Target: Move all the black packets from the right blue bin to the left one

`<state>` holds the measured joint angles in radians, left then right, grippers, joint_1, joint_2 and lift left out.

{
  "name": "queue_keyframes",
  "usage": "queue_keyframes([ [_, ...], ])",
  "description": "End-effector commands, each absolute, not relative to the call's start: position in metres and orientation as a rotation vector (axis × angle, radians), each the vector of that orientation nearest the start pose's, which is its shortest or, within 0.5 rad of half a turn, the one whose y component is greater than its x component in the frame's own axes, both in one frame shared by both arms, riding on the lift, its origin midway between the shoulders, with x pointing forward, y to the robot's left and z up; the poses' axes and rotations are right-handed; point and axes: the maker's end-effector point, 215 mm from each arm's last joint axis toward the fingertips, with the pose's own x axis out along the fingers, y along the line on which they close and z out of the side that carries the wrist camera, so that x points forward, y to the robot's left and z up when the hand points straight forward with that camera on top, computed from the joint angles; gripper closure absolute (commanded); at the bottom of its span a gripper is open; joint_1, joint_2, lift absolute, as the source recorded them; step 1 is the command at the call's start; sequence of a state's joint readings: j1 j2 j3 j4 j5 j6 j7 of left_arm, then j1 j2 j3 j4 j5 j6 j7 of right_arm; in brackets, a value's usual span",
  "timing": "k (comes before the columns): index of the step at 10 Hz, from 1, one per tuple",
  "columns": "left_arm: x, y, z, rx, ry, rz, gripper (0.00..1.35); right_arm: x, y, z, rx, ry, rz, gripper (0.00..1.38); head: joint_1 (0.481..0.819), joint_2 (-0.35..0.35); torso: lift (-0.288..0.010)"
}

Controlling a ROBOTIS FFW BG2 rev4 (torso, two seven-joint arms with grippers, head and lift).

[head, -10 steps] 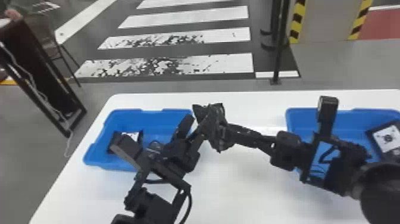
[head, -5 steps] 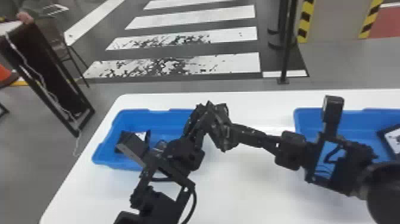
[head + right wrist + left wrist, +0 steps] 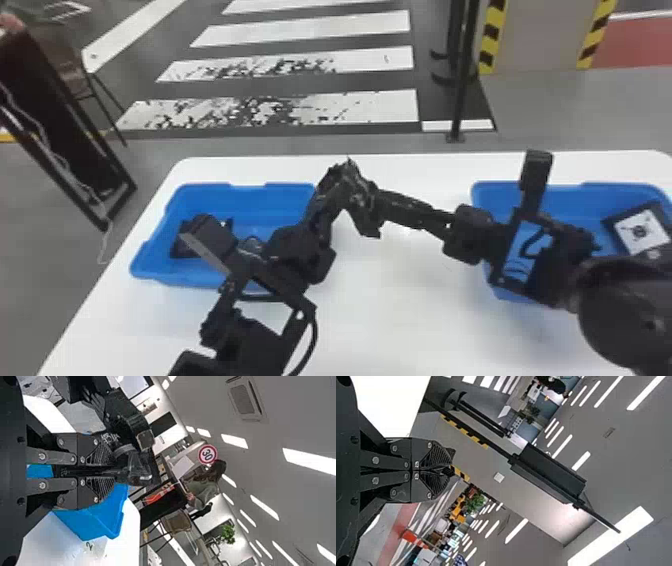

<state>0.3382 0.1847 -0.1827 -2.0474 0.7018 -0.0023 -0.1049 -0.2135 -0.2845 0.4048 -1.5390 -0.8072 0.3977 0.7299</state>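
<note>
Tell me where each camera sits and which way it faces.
Head view: on the head, facing forward and down at the white table, with left arm and right arm.
Left wrist view: on that wrist, facing past the left gripper toward striped edging and ceiling lights.
Right wrist view: on that wrist, facing past the right gripper toward a chair and ceiling.
Head and right wrist views share the left arm.

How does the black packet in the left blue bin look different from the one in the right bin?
The left bin's black packet lies toward that bin's left end; the right bin's packet lies toward its right end.
The left one is partly hidden behind the left arm and shows only dark surface; the right one shows a big white label with a dark mark.
Both are dark.
</note>
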Motion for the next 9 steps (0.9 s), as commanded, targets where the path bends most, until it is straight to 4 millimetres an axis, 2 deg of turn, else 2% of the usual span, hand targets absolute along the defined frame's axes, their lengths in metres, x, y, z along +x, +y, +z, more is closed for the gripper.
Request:
queue_keyframes([
  [1,0.478,0.150,-0.247,-0.580,-0.125,-0.328,1.21,0.492,0.026,-0.319,0.585,0.285,1.170,0.53,0.695,0.178,-0.168],
  [2,0.484,0.186,-0.242,-0.503,-0.167,-0.255,1.21,0.491,0.025,-0.322,0.603,0.287,1.165,0.11,0.695,0.183,-0.168],
  [3,0.492,0.232,-0.241,-0.399,-0.217,-0.148,1.21,0.494,0.019,-0.322,0.607,0.281,1.152,0.03,0.695,0.210,-0.168],
  [4,0.502,0.280,-0.244,-0.244,-0.247,-0.040,1.21,0.500,0.006,-0.317,0.603,0.255,1.126,0.11,0.695,0.248,-0.168],
  [5,0.505,0.319,-0.255,-0.125,-0.225,0.051,1.21,0.509,-0.017,-0.314,0.561,0.231,1.071,0.13,0.688,0.291,-0.168],
  [6,0.500,0.338,-0.266,-0.122,-0.202,0.107,1.20,0.509,-0.044,-0.302,0.508,0.183,0.978,0.13,0.682,0.306,-0.168],
  [7,0.495,0.350,-0.278,-0.140,-0.176,0.150,0.87,0.506,-0.082,-0.294,0.479,0.141,0.834,0.13,0.677,0.315,-0.168],
  [8,0.493,0.352,-0.285,-0.153,-0.179,0.156,0.30,0.509,-0.128,-0.291,0.412,0.112,0.707,0.13,0.682,0.303,-0.168],
  [9,0.490,0.347,-0.282,-0.167,-0.200,0.145,0.05,0.508,-0.162,-0.290,0.315,0.115,0.623,0.13,0.692,0.265,-0.168],
])
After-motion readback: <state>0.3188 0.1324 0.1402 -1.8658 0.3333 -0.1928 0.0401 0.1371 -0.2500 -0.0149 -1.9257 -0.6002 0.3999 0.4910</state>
